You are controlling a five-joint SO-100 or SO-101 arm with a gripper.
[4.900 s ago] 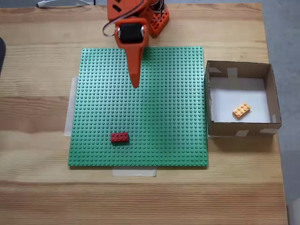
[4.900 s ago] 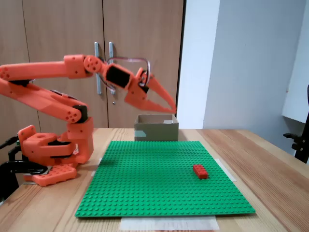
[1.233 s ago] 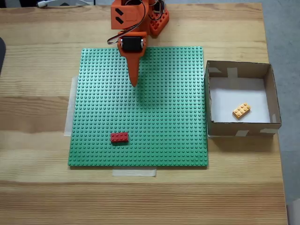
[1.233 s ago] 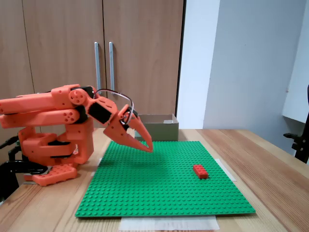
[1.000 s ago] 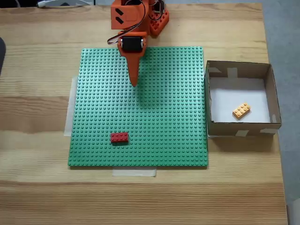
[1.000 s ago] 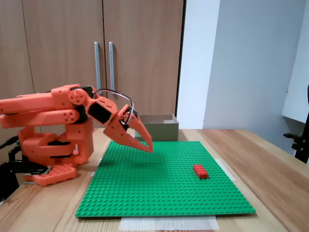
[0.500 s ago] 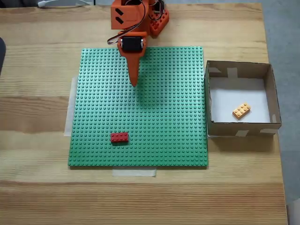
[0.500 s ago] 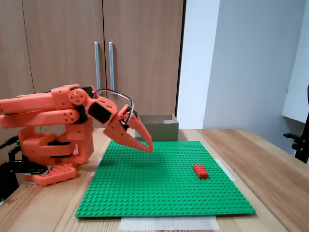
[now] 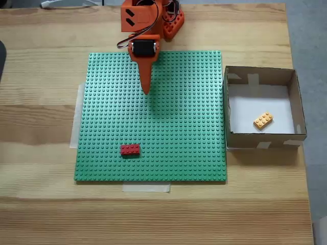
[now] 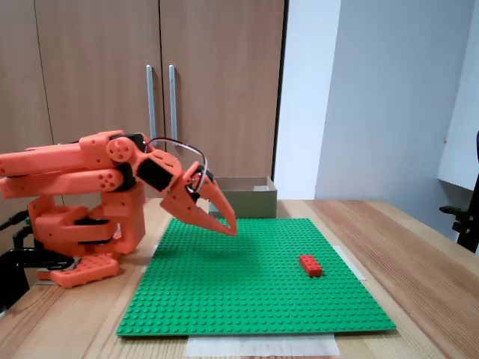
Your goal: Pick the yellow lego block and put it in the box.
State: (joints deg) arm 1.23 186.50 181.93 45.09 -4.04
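The yellow lego block (image 9: pixel 263 120) lies inside the box (image 9: pixel 261 75), on its white bottom, a little tilted. The box stands on the worktop (image 9: pixel 41 204) just beside the green plate (image 9: pixel 179 127). The hand (image 10: pixel 230 229) is closed and empty, its tip low over the plate. A red block (image 9: pixel 130 149) sits on the plate, well apart from the hand.

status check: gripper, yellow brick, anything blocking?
Gripper shut, empty, low over the green baseplate. Yellow lego block lying inside the box. Red brick on the baseplate, clear of the arm.
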